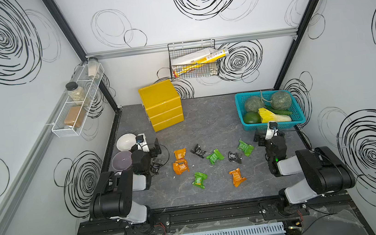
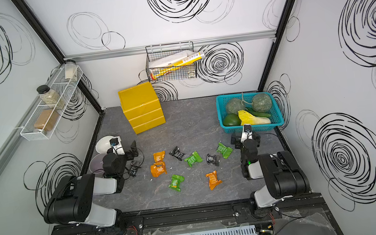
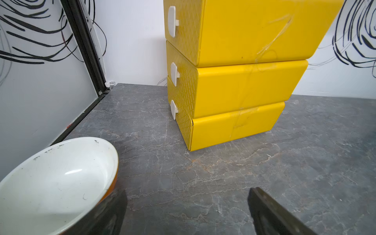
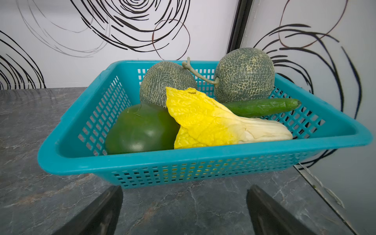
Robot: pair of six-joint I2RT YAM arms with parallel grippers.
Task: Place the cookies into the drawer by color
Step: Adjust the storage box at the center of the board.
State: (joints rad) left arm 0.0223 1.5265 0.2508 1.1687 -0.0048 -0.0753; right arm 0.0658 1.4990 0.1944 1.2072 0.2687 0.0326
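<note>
**Operator:** How do the claws stand?

**Spotter:** Your left claw [image 3: 186, 192] is spread wide with nothing between its fingers. It sits low over the table [image 1: 207, 125], just beside the white bowl [image 3: 57, 183]. Your right claw [image 4: 184, 188] is spread just as wide and empty, facing the teal basket [image 4: 203, 156]. Both are parked at the sides, I'd say to leave the middle free to see and reach.

**Operator:** And the cookies?

**Spotter:** The cookies [image 1: 215, 156] lie loose on the table between your left arm [image 1: 118, 193] and right arm [image 1: 308, 169], as both top views show. Orange, green and black are mixed together, and two orange ones touch. What looks like a third black one lies right by your left arm. None is in the drawer [image 1: 163, 104].

**Operator:** Is the drawer ready?

**Spotter:** Not yet. It stands at the back, nearer your left side, with all three levels pushed in. The left wrist view shows the white handles [image 3: 174, 74] on the face turned toward the left wall, away from the cookies. So your left claw looks better placed to pull a level out, while your right claw fetches the nearer packets. I'd guess one colour per level, but nothing here says which colour goes where.

**Operator:** What could go wrong?

**Spotter:** The bowl crowds your left claw, so swing clear of it. The touching orange pair may also lift together.
</note>
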